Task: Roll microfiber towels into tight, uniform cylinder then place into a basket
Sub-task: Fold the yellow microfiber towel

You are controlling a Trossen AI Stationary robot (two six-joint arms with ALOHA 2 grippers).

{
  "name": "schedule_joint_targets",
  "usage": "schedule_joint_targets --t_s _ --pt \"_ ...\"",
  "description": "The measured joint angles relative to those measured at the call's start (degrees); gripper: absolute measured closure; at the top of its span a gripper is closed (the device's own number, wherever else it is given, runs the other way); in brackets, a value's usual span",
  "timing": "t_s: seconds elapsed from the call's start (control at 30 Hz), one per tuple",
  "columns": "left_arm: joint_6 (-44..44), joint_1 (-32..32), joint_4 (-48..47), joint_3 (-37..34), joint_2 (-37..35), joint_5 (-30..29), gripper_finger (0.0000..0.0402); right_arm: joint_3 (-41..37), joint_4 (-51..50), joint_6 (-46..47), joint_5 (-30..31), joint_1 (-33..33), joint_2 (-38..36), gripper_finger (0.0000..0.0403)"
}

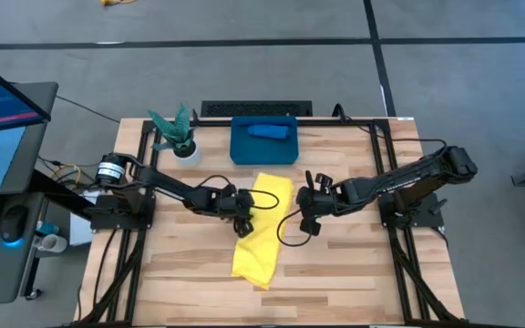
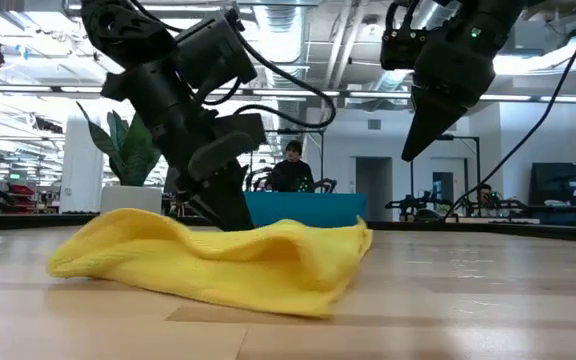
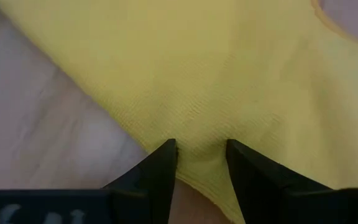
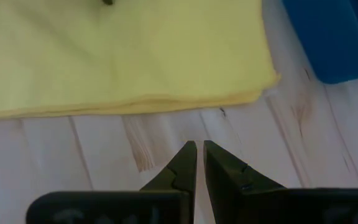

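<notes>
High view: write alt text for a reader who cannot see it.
Seen from above, the left pincer is part open at the edge of a yellow towel lying flat mid-table, while the right pincer hangs beside it. Behind, a teal basket holds a rolled blue towel.

We are counting two towels: one yellow towel [image 1: 261, 228] and one blue towel [image 1: 267, 130]. We are seeing one basket [image 1: 241, 150], one plant pot [image 1: 187, 152], two grippers, the left gripper [image 1: 241, 221] and the right gripper [image 1: 307, 221], and one table [image 1: 354, 273].
</notes>
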Motion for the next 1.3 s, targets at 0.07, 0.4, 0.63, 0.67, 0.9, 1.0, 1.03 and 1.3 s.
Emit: schedule_joint_targets --t_s 0.07,0.4,0.63,0.67,0.9,1.0,1.03,1.3 --pt "-3.50 -1.36 -0.27 -0.03 0.06 -1.86 0.0262 0.00 -0.20 0.02 0.00 -0.02 0.00 0.0349" --pt "-13.08 -8.47 -1.31 0.76 0.32 -3.91 0.0262 0.00 -0.54 0.05 0.00 0.00 0.00 0.0349" --pt "-4.47 -9.29 -4.89 3.38 -1.39 -6.33 0.0262 -0.02 -0.36 0.05 0.00 1.17 0.00 0.0349" --pt "-3.44 -9.59 -5.19 3.79 -1.91 -6.75 0.0262 -0.02 -0.33 0.05 0.00 1.78 0.00 0.0349" --pt "1.16 -15.33 -4.83 4.26 -4.46 -15.33 0.0262 -0.04 4.72 0.66 0.08 9.17 0.61 0.0349" --pt "2.19 -17.99 -3.89 4.31 -4.58 -17.76 0.0262 -0.04 10.45 0.62 0.25 12.60 1.92 0.0349" --pt "2.69 -18.60 -3.73 4.31 -4.44 -18.33 0.0262 -0.04 12.20 0.61 0.32 13.65 2.53 0.0349" --pt "4.95 -16.77 0.69 3.81 -1.33 -18.53 0.0262 -0.04 23.76 -2.39 2.91 17.75 10.31 0.0349"
